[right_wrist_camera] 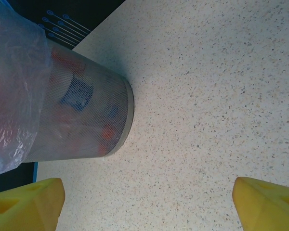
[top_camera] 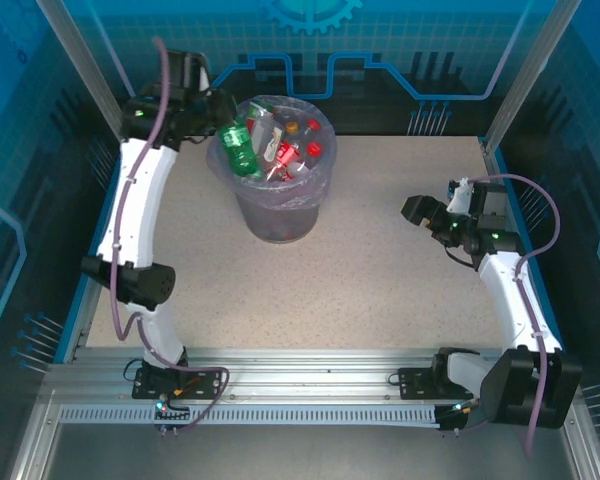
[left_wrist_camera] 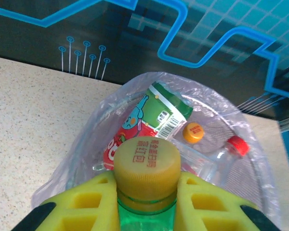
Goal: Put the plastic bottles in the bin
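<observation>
Squeezing tight with the left fingers (left_wrist_camera: 82, 207) on the neck of a green bottle (left_wrist_camera: 147, 214), right under its yellow cap (left_wrist_camera: 147, 161). Holding it in the left gripper (top_camera: 220, 115) over the left side of the bin (top_camera: 280, 215), above the other bottles (top_camera: 292, 150) piled inside the bag (left_wrist_camera: 86, 139). Spreading the right gripper (right_wrist_camera: 144, 207) wide and empty over the table (right_wrist_camera: 221, 96), off to the bin's right.

Bin (top_camera: 280, 215) at table's (top_camera: 380, 290) 12 o'clock, slightly toward 11, lilac liner folded over rim. Left gripper (top_camera: 218, 122) at bin's 10 o'clock, clamped on green bottle (top_camera: 240, 150). Bottle tilted over rim, base toward bin centre. Red-capped bottles (top_camera: 295, 150) piled inside, near brim. Right gripper (top_camera: 427, 215) at table's 3 o'clock, jaws apart, empty, well apart from bin.
</observation>
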